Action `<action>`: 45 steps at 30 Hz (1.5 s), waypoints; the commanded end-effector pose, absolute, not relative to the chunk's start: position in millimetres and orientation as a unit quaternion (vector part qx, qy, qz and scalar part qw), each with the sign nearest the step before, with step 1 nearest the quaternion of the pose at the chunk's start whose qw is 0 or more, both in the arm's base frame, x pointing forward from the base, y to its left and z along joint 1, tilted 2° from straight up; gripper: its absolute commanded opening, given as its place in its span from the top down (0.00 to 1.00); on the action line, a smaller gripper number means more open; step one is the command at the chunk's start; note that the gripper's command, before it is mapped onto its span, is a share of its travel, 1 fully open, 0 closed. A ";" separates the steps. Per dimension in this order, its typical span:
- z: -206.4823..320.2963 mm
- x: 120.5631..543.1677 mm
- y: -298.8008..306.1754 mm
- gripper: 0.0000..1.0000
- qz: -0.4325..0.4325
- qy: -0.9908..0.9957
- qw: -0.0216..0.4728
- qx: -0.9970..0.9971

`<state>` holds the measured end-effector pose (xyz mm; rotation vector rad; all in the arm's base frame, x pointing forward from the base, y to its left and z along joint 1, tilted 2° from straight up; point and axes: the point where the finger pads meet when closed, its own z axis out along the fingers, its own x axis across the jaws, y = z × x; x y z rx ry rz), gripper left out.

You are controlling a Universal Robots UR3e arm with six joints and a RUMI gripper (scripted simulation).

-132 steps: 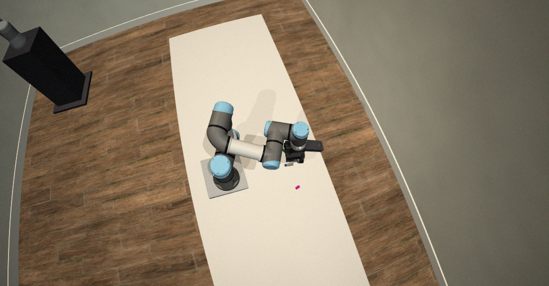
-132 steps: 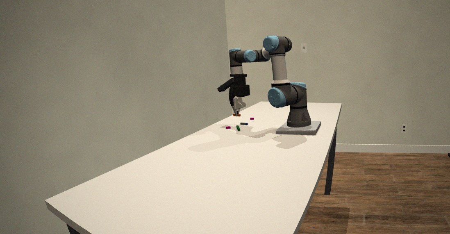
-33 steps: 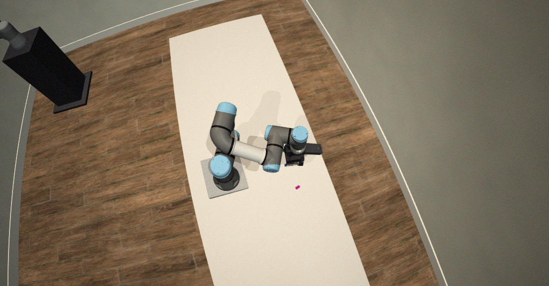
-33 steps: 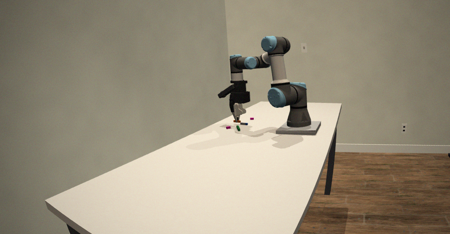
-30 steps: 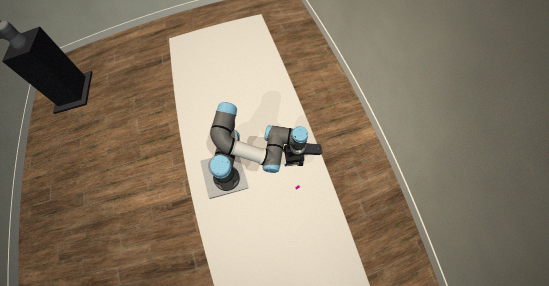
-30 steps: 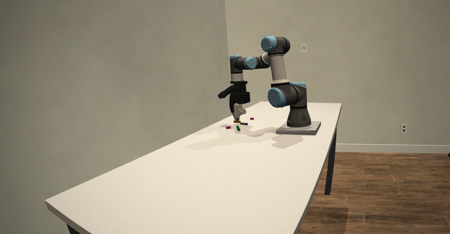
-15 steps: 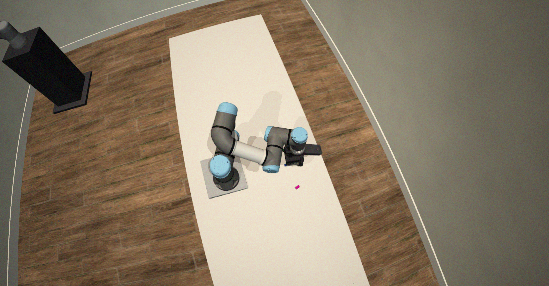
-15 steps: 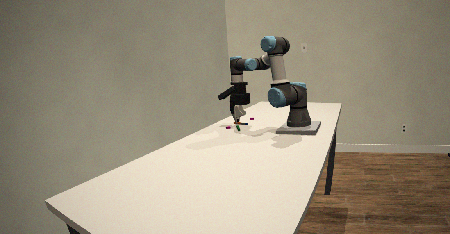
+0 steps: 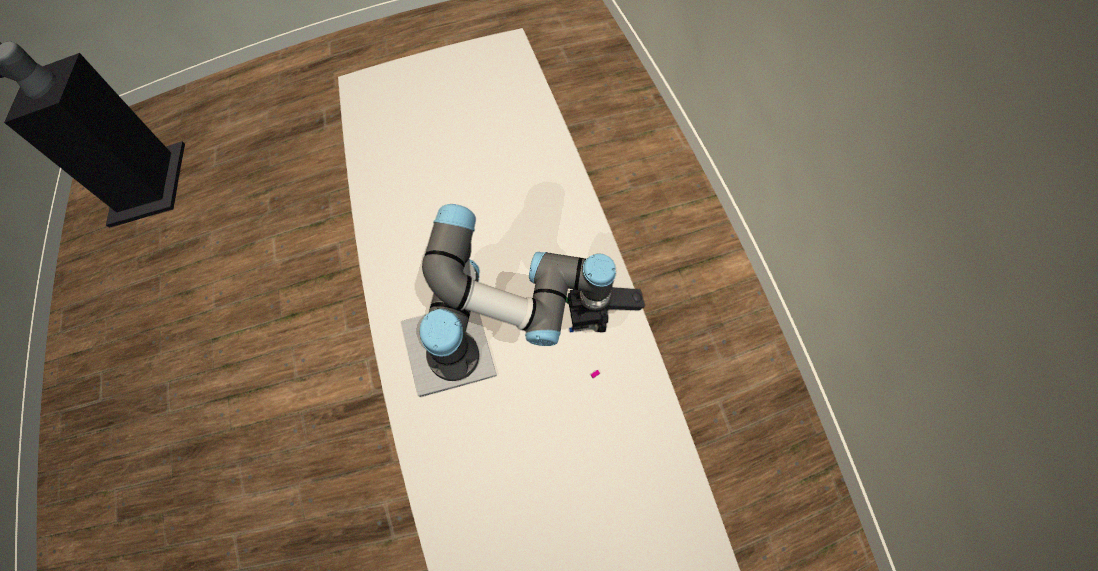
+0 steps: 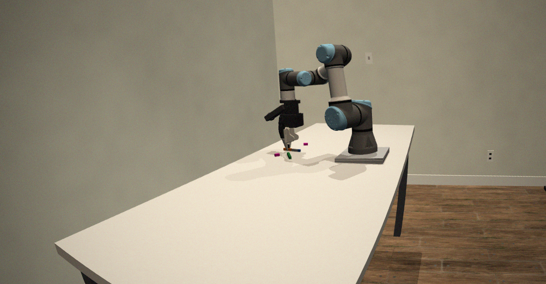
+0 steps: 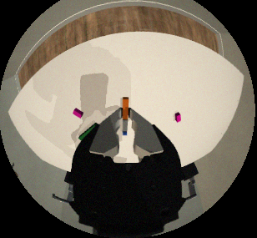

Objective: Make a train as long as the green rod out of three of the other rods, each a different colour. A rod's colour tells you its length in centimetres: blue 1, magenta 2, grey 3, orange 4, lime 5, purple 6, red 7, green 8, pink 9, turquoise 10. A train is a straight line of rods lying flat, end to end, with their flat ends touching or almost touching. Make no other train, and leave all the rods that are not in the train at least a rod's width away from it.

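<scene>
I have the gripper (image 9: 590, 325) (image 10: 288, 148) (image 11: 125, 108) clamped on the orange rod (image 10: 285, 149) (image 11: 125, 106) — in line with the grey rod (image 10: 293, 149) (image 11: 124, 125) and blue rod (image 10: 299, 150) (image 11: 124, 134). The green rod (image 10: 289, 155) (image 11: 88, 131) lies near them — one magenta rod (image 10: 277, 154) (image 11: 78, 113) beyond it, another magenta rod (image 9: 595, 373) (image 10: 305, 143) (image 11: 178, 117) apart.

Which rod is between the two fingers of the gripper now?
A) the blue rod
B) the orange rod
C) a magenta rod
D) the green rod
B: the orange rod runs between the closed fingertips of the gripper, while the green rod lies off to one side.
</scene>
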<state>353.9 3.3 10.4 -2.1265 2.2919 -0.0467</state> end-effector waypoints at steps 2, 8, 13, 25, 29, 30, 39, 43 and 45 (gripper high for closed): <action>11.1 354.6 3.1 1.00 -0.016 0.733 0.008 -0.680; 11.1 354.6 3.1 1.00 -0.016 0.733 0.008 -0.680; 11.1 354.6 3.1 1.00 -0.016 0.733 0.008 -0.680; 11.1 354.6 3.1 0.92 -0.016 0.733 0.008 -0.680; 11.1 354.6 3.1 0.89 -0.016 0.733 0.008 -0.680; 11.1 354.6 3.1 0.86 -0.016 0.733 0.008 -0.680; 11.2 354.6 3.1 0.86 -0.016 0.733 0.008 -0.680; 11.5 354.6 3.1 0.86 -0.016 0.733 0.008 -0.680; 12.5 354.6 3.1 0.86 -0.016 0.733 0.008 -0.680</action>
